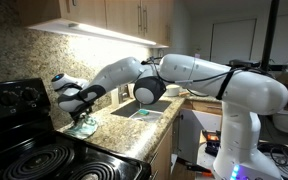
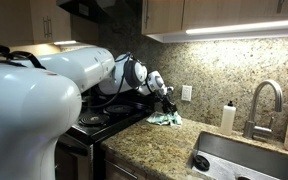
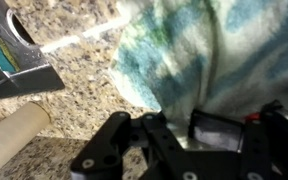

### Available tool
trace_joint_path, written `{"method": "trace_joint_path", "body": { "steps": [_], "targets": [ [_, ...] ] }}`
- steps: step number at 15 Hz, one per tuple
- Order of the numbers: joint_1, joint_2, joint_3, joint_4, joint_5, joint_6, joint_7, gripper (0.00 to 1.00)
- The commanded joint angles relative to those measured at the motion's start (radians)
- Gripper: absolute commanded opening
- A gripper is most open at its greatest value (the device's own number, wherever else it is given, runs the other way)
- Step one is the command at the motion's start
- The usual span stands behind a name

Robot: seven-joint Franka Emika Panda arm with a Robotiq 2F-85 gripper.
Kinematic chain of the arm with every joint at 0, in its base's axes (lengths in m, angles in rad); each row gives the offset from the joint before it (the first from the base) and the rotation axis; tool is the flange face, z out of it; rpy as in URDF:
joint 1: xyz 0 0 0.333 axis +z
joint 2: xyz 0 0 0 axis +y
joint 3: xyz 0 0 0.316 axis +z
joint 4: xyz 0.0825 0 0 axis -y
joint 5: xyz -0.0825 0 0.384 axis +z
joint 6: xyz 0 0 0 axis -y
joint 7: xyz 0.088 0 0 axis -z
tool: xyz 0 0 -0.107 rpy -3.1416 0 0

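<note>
A crumpled cloth with blue-green and white patches (image 1: 83, 127) (image 2: 166, 119) lies on the speckled granite counter (image 1: 124, 135) beside the stove. My gripper (image 1: 80, 107) (image 2: 166, 103) reaches down onto its top. In the wrist view the cloth (image 3: 214, 50) fills the upper right, and a fold of it runs down between my black fingers (image 3: 146, 130). The gripper (image 3: 178, 124) is shut on that fold. Part of the cloth near the jaws is hidden by the fingers.
A black stove with coil burners (image 1: 29, 150) stands right beside the cloth. A sink (image 1: 139, 112) with a faucet (image 2: 265, 100) and a soap bottle (image 2: 227, 118) lies further along. Further off in the wrist view are the metal sink with a teal object (image 3: 14, 60) in it and the pale soap bottle (image 3: 14, 135).
</note>
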Motion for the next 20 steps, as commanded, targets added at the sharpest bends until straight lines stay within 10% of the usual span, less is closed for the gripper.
{"method": "trace_joint_path", "body": {
  "steps": [1, 12, 20],
  "targets": [
    [-0.013, -0.007, -0.030, 0.029, -0.008, -0.058, 0.012, 0.07],
    [-0.059, -0.005, -0.112, 0.061, -0.008, -0.188, 0.002, 0.07],
    [0.055, 0.018, -0.120, 0.055, -0.027, -0.218, -0.037, 0.06]
  ]
}}
